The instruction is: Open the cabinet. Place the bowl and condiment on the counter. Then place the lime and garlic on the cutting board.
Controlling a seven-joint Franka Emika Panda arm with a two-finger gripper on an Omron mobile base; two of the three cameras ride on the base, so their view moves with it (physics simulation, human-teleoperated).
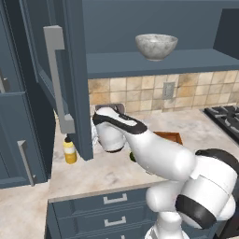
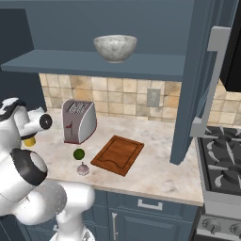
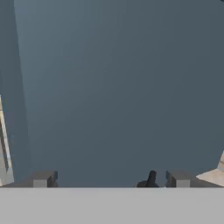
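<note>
The cabinet (image 1: 154, 28) is seen with both doors swung open; the left door (image 1: 56, 79) with its long grey bar handle (image 1: 58, 79) stands edge-on in the left base view, and the right door (image 2: 197, 80) hangs open beside the stove (image 2: 221, 155) in the right base view. The bowl (image 2: 115, 48) is seen on the cabinet's lower shelf (image 2: 94, 63), upright and set back from the shelf's front edge. The condiment (image 1: 70, 151) is stood on the counter (image 2: 155, 164), just beside the lower corner of the left door. In the right base view, the lime (image 2: 79, 154) and the garlic (image 2: 83, 169) are seen on the counter, close together, between the toaster (image 2: 79, 121) and the cutting board (image 2: 117, 155), and neither is touching the board. Nothing is seen lying on the board.

In the hand view, the gripper (image 3: 111, 179) is pointed at a flat slate-blue panel at close range. Its 2 fingertips (image 3: 43, 179) are set well apart at the bottom of that view, so the jaws are spread wide, and nothing is held between them. The arm (image 1: 154, 154) is bent low over the counter, with the wrist near the left door.
</note>
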